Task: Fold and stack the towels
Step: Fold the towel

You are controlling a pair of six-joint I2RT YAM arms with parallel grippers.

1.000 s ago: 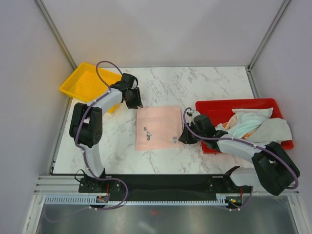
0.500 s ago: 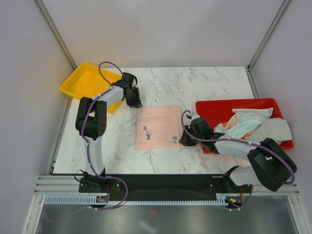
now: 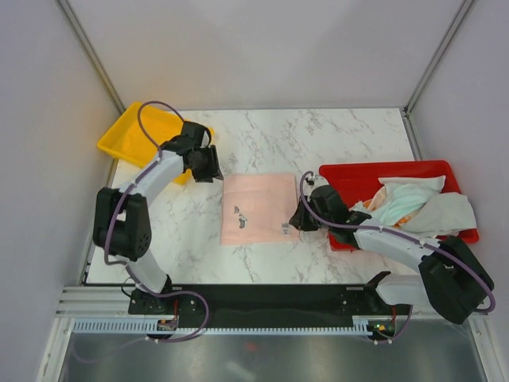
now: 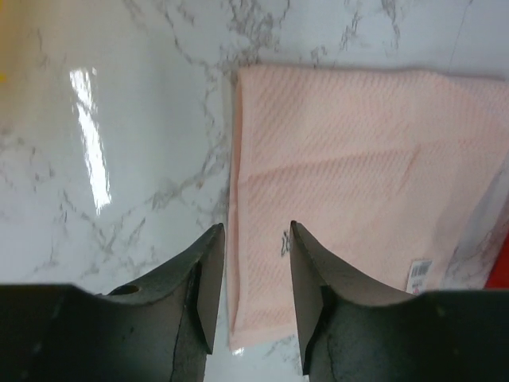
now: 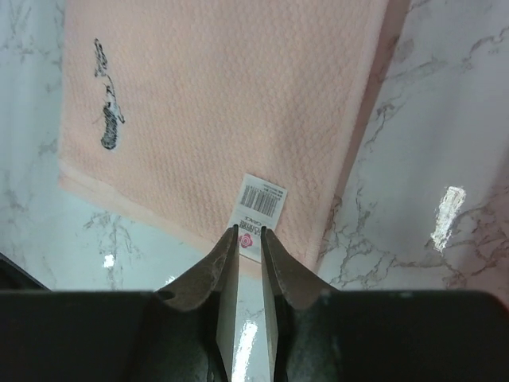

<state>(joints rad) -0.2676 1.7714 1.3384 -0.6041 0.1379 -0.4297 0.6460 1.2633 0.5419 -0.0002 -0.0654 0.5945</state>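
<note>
A pale pink towel (image 3: pixel 258 208) lies flat on the marble table, with a small dark print and a barcode label (image 5: pixel 260 205) near its right front corner. My left gripper (image 3: pixel 207 165) is open and empty. It hovers just left of the towel's far left corner, and the towel's left edge (image 4: pixel 238 239) shows between its fingers (image 4: pixel 256 232). My right gripper (image 3: pixel 297 222) hovers low at the label. Its jaws stand a narrow gap apart with nothing between them (image 5: pixel 250 232). More towels (image 3: pixel 413 203), mint green, cream with orange and pale grey, lie crumpled in the red tray (image 3: pixel 346 173).
A yellow tray (image 3: pixel 131 135) sits at the far left corner, right behind my left gripper. The red tray is at the right edge, close to my right arm. Grey walls enclose the table on three sides.
My left gripper has pulled back to the left, away from the towel's far left corner and toward the yellow tray. My right gripper has stayed at the towel's right front corner.
</note>
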